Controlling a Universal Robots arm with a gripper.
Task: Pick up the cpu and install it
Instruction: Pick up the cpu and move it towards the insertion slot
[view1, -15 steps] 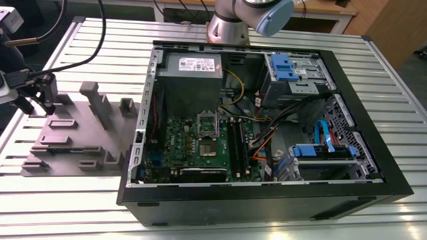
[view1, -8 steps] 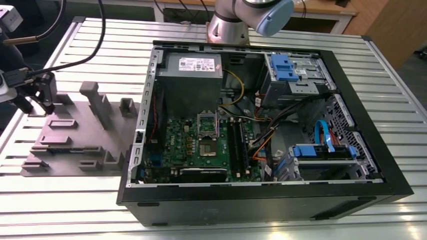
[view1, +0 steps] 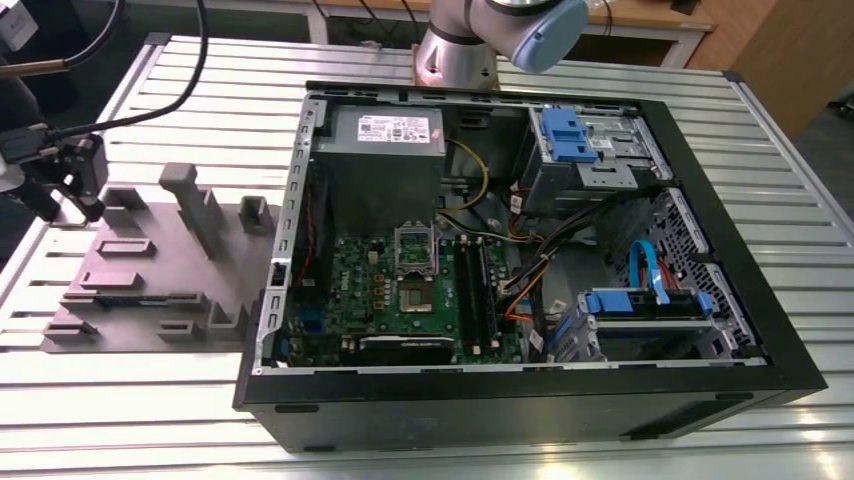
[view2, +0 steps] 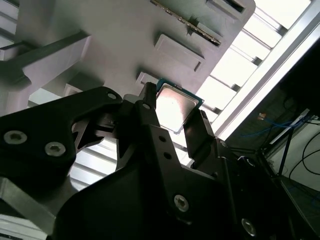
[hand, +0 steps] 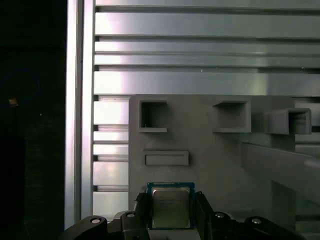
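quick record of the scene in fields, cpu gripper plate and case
cpu: silver-topped chip at the edge of the grey fixture plate
gripper: shut on the cpu's two sides
cpu lifted: yes
computer case: open, to the exterior view's right of the plate, motherboard exposed

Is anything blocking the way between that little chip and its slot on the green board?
The computer case's wall rises between the chip, gripped in the jaws by the grey tray, and the socket. Nothing visible seems to cover the socket itself.
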